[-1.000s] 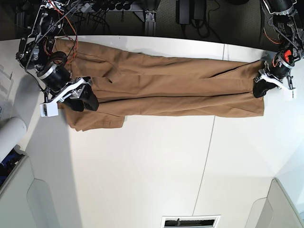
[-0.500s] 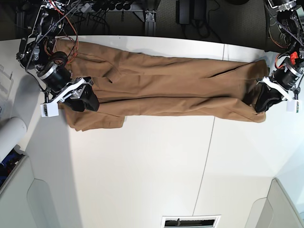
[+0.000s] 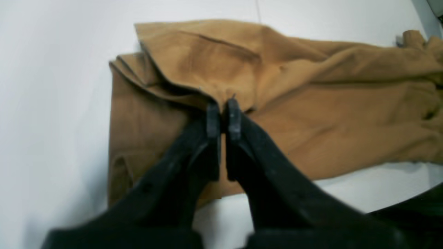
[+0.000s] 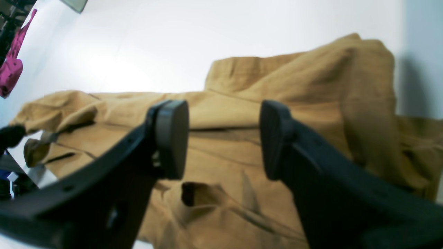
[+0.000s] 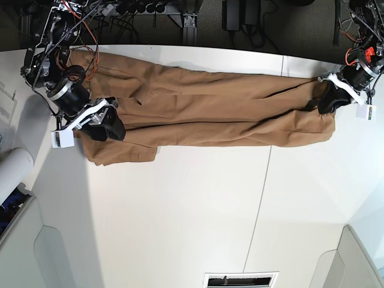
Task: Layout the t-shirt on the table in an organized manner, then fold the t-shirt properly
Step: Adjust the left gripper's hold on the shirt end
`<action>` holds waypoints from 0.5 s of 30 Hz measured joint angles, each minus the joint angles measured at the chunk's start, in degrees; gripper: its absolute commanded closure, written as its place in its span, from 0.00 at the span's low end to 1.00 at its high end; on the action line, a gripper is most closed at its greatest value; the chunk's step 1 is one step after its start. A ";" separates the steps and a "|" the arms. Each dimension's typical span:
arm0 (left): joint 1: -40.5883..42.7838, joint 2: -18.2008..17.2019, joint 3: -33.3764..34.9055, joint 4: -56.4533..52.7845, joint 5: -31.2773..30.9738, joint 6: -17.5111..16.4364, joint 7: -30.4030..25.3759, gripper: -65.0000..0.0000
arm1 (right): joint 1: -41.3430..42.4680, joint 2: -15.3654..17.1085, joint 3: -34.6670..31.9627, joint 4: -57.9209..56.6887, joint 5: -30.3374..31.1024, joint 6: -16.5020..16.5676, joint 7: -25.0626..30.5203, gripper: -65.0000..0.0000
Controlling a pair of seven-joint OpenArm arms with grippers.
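The tan-brown t-shirt [image 5: 210,108] lies stretched in a long wrinkled band across the far side of the white table [image 5: 198,210]. At its right end my left gripper [image 5: 329,101] is shut on a raised fold of the t-shirt [image 3: 311,121]. In the left wrist view its fingertips [image 3: 213,117] meet with cloth gathered at them. At the shirt's left end my right gripper [image 5: 111,127] hovers over the fabric. Seen from the right wrist, the right gripper [image 4: 223,138] is open, with the t-shirt [image 4: 294,86] lying beyond its pads and nothing held.
A white roll [image 5: 12,171] lies at the table's left edge. Light grey moulded panels [image 5: 54,252] sit at the near corners, with a vent [image 5: 240,280] between them. Cables and dark gear line the far edge. A pink object [image 4: 10,69] shows off to the side.
My left gripper swung toward the near side, then back toward the far edge, taking the shirt's right end with it. The right arm has stayed still.
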 measured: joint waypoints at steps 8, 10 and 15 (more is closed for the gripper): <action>3.19 0.83 -4.76 0.00 -1.66 0.02 -0.07 0.93 | 0.00 0.00 0.00 0.00 -0.11 0.02 0.04 0.50; 3.85 1.01 -4.76 0.00 -1.55 0.02 0.22 0.73 | 0.00 0.02 0.00 0.00 -0.11 0.00 0.22 0.50; 4.09 0.94 -4.79 0.00 -1.55 0.02 0.20 0.51 | 0.00 0.02 0.00 0.00 -0.13 0.00 0.22 0.50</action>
